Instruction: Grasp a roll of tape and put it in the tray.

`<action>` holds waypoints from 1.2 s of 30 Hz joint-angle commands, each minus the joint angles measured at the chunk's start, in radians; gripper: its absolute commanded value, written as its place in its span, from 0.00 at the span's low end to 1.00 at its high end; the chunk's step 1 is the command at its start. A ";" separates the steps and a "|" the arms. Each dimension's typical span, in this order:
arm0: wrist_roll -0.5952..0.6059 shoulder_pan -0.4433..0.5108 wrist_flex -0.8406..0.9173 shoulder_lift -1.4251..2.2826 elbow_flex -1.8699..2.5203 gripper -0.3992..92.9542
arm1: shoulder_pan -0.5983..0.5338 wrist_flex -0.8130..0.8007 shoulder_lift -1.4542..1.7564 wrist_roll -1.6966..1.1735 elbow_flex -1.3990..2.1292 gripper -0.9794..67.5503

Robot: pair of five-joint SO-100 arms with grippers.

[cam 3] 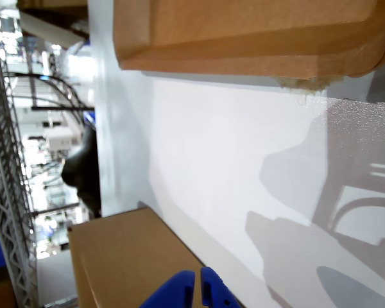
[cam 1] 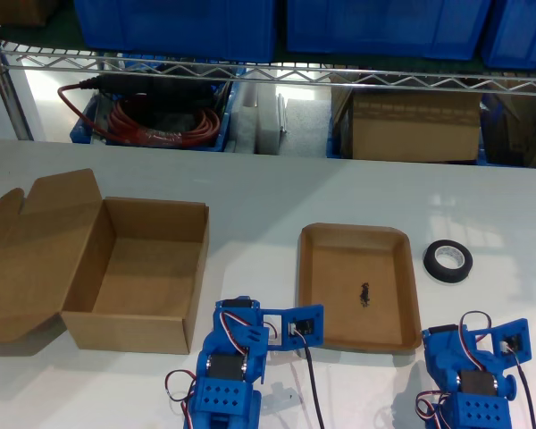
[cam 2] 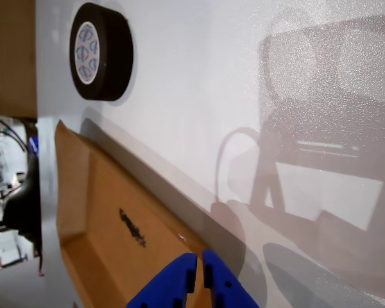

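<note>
Nothing is grasped yet. The roll of tape (cam 1: 448, 261) lies on the table (cam 1: 250, 192), just beside the tray (cam 1: 358, 286) at the exterior view's right. My first hand (cam 2: 199, 273) is clenched and empty (my second hand (cam 3: 197, 283) too). Next, I should open the first hand and reach over the tape.

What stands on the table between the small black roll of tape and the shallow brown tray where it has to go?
Nothing visible does. The small black roll of tape lies flat on the white table, just beyond the shallow brown cardboard tray toward the exterior view's right. Only a bare strip of table separates them.
</note>
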 commanded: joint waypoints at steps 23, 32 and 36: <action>-0.002 -0.014 -0.014 0.011 0.032 0.01 | 0.114 0.140 -0.588 0.035 -0.569 0.52; -0.002 -0.014 -0.014 0.011 0.032 0.01 | 0.170 0.216 -1.618 0.127 -1.448 0.49; -0.002 -0.014 -0.014 0.011 0.032 0.01 | 0.170 0.201 -1.796 0.132 -1.563 0.49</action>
